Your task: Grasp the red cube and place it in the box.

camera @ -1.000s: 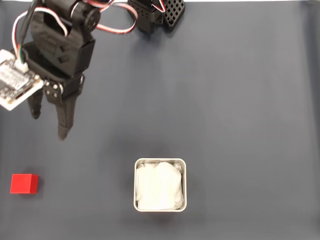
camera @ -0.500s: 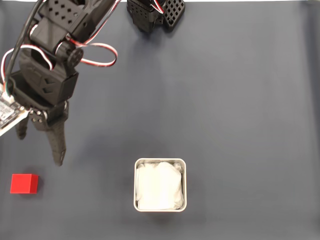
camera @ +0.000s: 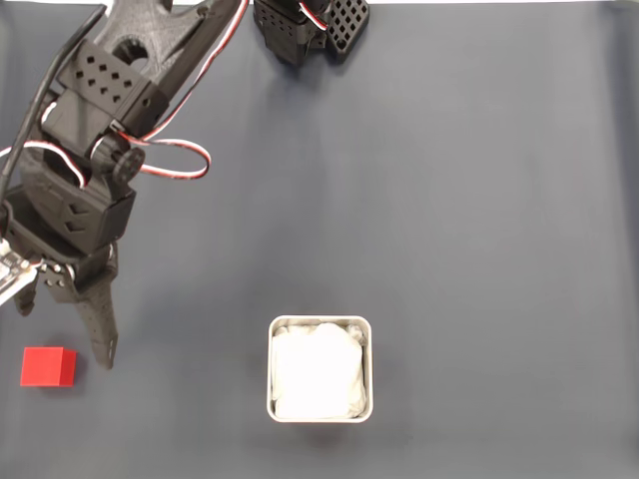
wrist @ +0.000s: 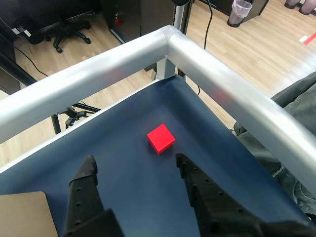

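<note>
Cube (camera: pixel 48 366) left of box (camera: pixel 320 369), seemingly below pincer (camera: pixel 62 333).

**Counts**

One red cube (camera: pixel 48 366) is seen at the far left of the fixed view, and the same single cube (wrist: pixel 160 138) is shown in the wrist view. One box (camera: pixel 319 368) is counted near the bottom centre. One gripper (camera: pixel 62 334) with two fingers (wrist: pixel 85 190) is present.

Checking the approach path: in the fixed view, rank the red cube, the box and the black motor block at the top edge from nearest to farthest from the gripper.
From the gripper:
1. Red cube, just below it, bottom left.
2. Box, to the right, bottom centre.
3. Black motor block, top edge, centre.
</note>
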Tool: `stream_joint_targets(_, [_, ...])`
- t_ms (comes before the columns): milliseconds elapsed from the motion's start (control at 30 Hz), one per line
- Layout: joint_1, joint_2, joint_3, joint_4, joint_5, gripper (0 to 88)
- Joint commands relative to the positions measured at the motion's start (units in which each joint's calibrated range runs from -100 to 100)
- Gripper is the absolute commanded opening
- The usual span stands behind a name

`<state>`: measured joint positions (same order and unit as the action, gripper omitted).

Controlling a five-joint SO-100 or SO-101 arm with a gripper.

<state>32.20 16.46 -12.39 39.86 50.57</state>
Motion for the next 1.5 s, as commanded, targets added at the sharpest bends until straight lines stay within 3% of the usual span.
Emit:
stream_joint_targets(0, [0.5,0.8,-4.3,-1.5,-0.2,37.9])
stream_joint_targets(1467, [2.5,18.6,-14.8,-10.0,-0.8,38.8])
